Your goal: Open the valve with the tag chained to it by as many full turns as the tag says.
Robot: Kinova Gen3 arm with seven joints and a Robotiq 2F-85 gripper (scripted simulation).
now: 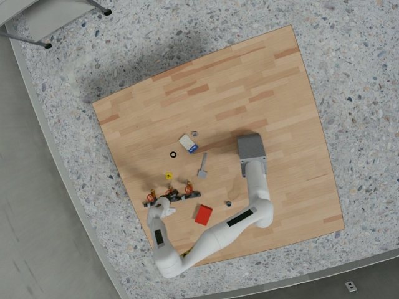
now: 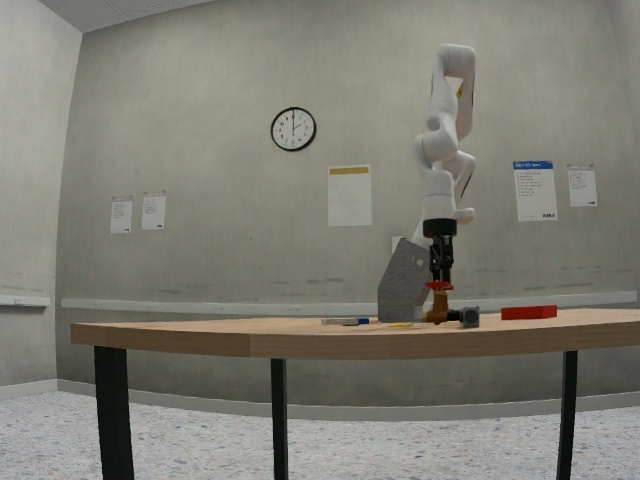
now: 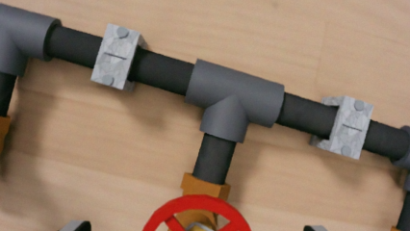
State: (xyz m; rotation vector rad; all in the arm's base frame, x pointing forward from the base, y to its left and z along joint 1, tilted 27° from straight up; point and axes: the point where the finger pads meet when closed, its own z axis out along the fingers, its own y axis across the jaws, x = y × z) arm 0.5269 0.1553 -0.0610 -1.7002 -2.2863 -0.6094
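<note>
Three brass valves with red handwheels stand on a dark pipe manifold (image 1: 173,199) near the table's front left. A yellow tag (image 1: 168,175) lies behind the middle valve (image 1: 168,192); its number cannot be read. My gripper (image 2: 439,276) is open and points straight down, with its fingers on either side of a red handwheel (image 2: 439,285). In the wrist view the handwheel (image 3: 196,214) is at the bottom edge, below the middle T-piece (image 3: 234,98) of the pipe, and my gripper's fingertips only just show at either side of it.
A red block (image 1: 203,215) lies right of the manifold. A grey tool (image 1: 202,167), a white and blue box (image 1: 187,143), a black ring (image 1: 173,152) and a small nut (image 1: 194,132) lie behind it. The arm's grey base box (image 1: 251,146) stands mid-table.
</note>
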